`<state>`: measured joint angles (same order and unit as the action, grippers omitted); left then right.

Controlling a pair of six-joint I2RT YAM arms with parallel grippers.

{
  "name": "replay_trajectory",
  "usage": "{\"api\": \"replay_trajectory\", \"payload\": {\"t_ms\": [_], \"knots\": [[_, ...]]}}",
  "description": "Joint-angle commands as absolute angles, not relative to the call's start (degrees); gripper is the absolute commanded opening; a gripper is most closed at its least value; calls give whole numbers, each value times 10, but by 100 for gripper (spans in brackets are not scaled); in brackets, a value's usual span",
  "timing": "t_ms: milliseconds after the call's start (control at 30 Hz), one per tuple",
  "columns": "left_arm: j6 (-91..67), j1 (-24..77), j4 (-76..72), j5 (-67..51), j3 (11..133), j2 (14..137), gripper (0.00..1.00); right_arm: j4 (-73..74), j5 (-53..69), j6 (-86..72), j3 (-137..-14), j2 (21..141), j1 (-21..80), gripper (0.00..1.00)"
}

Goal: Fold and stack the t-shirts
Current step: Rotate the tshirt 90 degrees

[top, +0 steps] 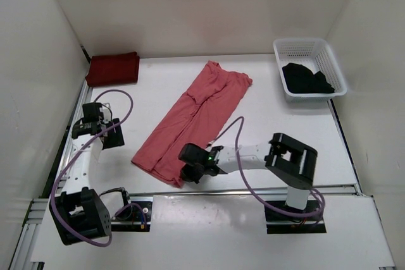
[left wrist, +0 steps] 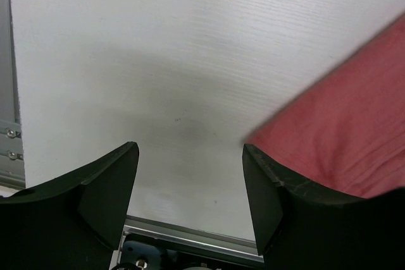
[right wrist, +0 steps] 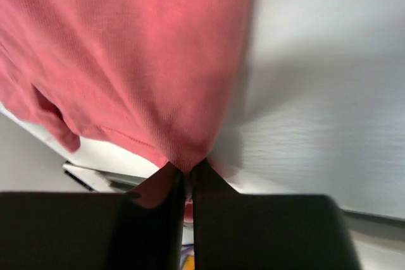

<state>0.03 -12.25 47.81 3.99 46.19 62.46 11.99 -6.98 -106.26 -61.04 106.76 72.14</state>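
Observation:
The salmon pink t-shirt [top: 190, 118] lies folded lengthwise in a long diagonal strip across the table's middle. My right gripper [top: 188, 173] is shut on its near bottom corner; the right wrist view shows the cloth [right wrist: 139, 61] pinched between the closed fingers [right wrist: 209, 188]. My left gripper [top: 101, 132] is open and empty above bare table left of the shirt, whose edge shows in the left wrist view [left wrist: 342, 131]. The dark maroon t-shirt [top: 112, 68] lies folded at the far left corner. The black t-shirt [top: 306, 79] is bunched inside the basket.
The white mesh basket [top: 324, 52] stands at the far right. White walls enclose the table on three sides. A metal rail [top: 240, 191] runs along the near edge, with purple cables looping by both arms.

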Motion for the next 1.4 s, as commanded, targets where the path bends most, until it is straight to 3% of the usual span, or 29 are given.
{"api": "replay_trajectory", "payload": {"t_ms": [0, 333, 433, 500, 533, 567, 633, 700, 867, 933, 1067, 1200, 1367], "knots": [[0, -125, 497, 12, 482, 607, 78, 183, -104, -1090, -532, 996, 725, 1], [0, -84, 502, 25, 518, 621, 78, 221, -121, -986, -342, 795, 697, 1], [0, -73, 507, 25, 530, 634, 78, 277, -146, -954, -331, 747, 674, 6], [0, -66, 513, 20, 530, 634, 78, 303, -152, -922, -330, 719, 657, 37], [0, -56, 513, 20, 530, 640, 78, 315, -152, -893, -330, 694, 637, 56], [0, -51, 520, 20, 530, 640, 78, 327, -152, -826, -344, 686, 628, 82], [0, -30, 526, 20, 530, 640, 78, 382, -170, -775, -419, 680, 605, 92], [0, -11, 526, 20, 524, 633, 78, 438, -185, -663, -480, 689, 571, 92], [0, 66, 526, 20, 508, 599, 78, 460, -119, -448, -741, 814, 356, 92], [0, 84, 520, 20, 503, 584, 78, 480, -119, -374, -834, 927, 284, 89], [0, 113, 515, 27, 503, 547, 78, 552, -160, -309, -1135, 1148, 220, 88], [0, 113, 525, 56, 508, 560, 78, 536, -87, -312, -1310, 1342, 155, 83], [0, 113, 542, 56, 527, 597, 78, 395, -33, -387, -1265, 1368, 110, 79]]}}
